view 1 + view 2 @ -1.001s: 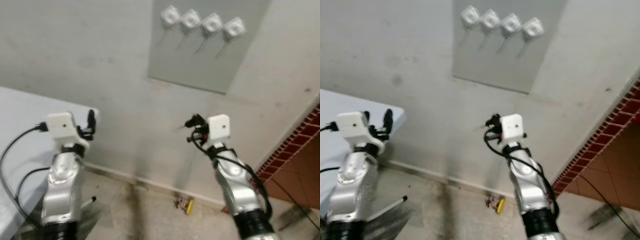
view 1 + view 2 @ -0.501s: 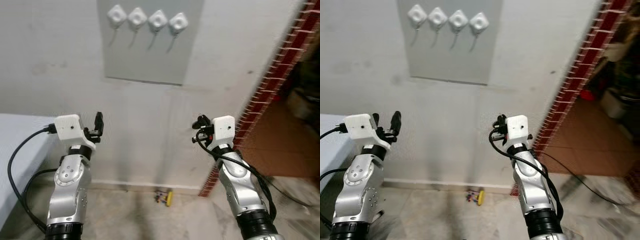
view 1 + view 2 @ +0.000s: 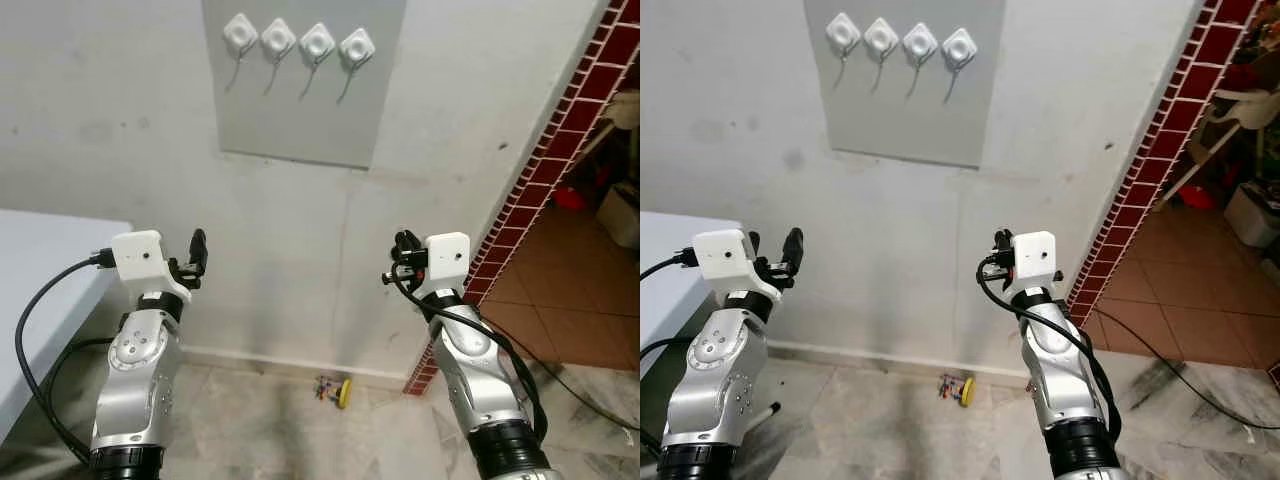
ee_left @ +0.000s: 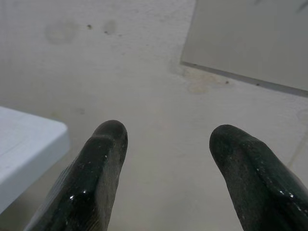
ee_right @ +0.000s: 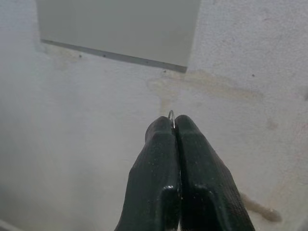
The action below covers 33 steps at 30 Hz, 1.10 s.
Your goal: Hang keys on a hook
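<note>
Four white hooks (image 3: 300,42) sit in a row on a grey panel (image 3: 300,120) high on the wall ahead. My right gripper (image 5: 172,122) is shut, and a thin metal key ring (image 5: 171,115) peeks out between its tips. It is raised before the wall (image 3: 403,242), well below the panel and to the right of it. My left gripper (image 4: 166,137) is open with nothing between its fingers. It is held up on the left (image 3: 197,243) at about the same height.
A small colourful item with a yellow piece (image 3: 335,390) lies on the floor at the foot of the wall. A white table (image 3: 40,260) stands at the left. A red brick edge (image 3: 560,150) marks an opening to a tiled room on the right.
The camera has swung and levelled, so the hooks and brick edge have shifted in the picture. Both arms hold much the same raised pose, the right gripper still shut.
</note>
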Available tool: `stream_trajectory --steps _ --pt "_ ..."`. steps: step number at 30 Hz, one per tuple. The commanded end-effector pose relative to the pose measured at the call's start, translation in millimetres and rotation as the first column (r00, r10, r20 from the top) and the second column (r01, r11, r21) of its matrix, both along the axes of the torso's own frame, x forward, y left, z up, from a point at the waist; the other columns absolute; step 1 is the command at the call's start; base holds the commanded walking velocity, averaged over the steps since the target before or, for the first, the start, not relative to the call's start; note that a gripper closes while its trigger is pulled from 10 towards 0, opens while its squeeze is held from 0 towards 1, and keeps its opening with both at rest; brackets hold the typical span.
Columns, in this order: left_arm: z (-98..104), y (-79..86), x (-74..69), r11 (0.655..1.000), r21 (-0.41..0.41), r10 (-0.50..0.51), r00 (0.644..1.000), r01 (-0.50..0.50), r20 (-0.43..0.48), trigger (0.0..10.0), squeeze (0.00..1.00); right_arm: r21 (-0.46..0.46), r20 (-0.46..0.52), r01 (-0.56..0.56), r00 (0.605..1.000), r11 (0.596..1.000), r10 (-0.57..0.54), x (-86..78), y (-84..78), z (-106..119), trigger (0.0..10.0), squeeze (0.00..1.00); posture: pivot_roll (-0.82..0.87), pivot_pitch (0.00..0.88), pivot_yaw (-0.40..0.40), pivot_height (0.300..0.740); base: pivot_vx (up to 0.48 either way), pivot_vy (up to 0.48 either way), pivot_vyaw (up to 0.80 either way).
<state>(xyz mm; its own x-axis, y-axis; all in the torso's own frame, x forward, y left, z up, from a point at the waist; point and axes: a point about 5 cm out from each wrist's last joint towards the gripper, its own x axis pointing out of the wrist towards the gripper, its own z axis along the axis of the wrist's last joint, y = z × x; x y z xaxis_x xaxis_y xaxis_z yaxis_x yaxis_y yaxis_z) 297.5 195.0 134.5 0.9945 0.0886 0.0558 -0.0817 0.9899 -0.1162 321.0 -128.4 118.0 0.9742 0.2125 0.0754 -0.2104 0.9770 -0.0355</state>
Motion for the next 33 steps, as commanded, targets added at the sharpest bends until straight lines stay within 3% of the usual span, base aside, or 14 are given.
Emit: stream_trajectory --steps 1,33 --pt "4.5 -2.0 1.9 1.0 -0.01 -0.014 1.0 0.014 0.013 10.0 0.0 -0.006 0.029 -0.003 1.0 1.0 0.003 1.9 -2.0 8.5 10.0 0.0 -0.03 0.0 -0.06 0.74 0.0 0.0 0.0" --pt "5.8 -4.4 1.1 0.999 -0.008 -0.04 0.999 0.04 0.012 10.0 0.0 -0.001 0.024 -0.025 0.999 1.0 0.025 -2.7 -0.1 6.7 10.0 0.0 -0.03 0.0 -0.058 0.74 0.293 0.0 0.0"
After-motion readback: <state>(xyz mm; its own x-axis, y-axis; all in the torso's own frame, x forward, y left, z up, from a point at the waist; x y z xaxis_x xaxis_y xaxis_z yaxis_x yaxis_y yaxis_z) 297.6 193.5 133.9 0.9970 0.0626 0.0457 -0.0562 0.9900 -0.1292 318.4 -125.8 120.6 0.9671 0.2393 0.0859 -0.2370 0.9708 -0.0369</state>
